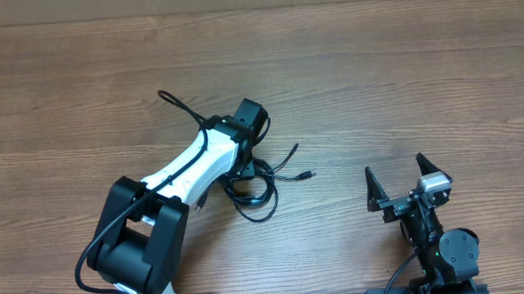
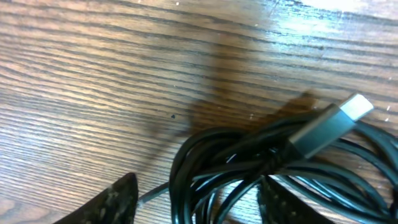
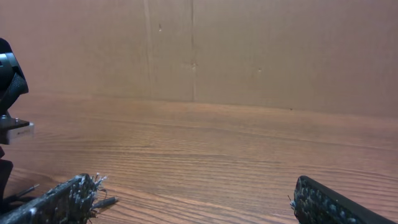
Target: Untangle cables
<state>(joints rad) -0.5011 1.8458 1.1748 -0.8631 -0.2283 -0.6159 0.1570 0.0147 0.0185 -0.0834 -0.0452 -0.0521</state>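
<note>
The cables (image 1: 253, 190) lie as a tangled black coil at the table's middle, with one loose plug end (image 1: 307, 174) pointing right. In the left wrist view the coil (image 2: 217, 168) fills the lower right, and a grey plug with a silver tip (image 2: 329, 127) lies across it. My left gripper (image 2: 199, 182) is open, its two fingers straddling the coil with a gap beside the left finger. My right gripper (image 1: 393, 168) is open and empty, well to the right of the coil. It also shows in the right wrist view (image 3: 194, 186), held well above bare wood.
The left arm (image 1: 192, 163) reaches from the front left over the coil and hides part of it. Its own thicker cable (image 1: 179, 104) loops out behind the wrist. A brown wall (image 3: 249, 50) stands behind the wooden table (image 1: 400, 70).
</note>
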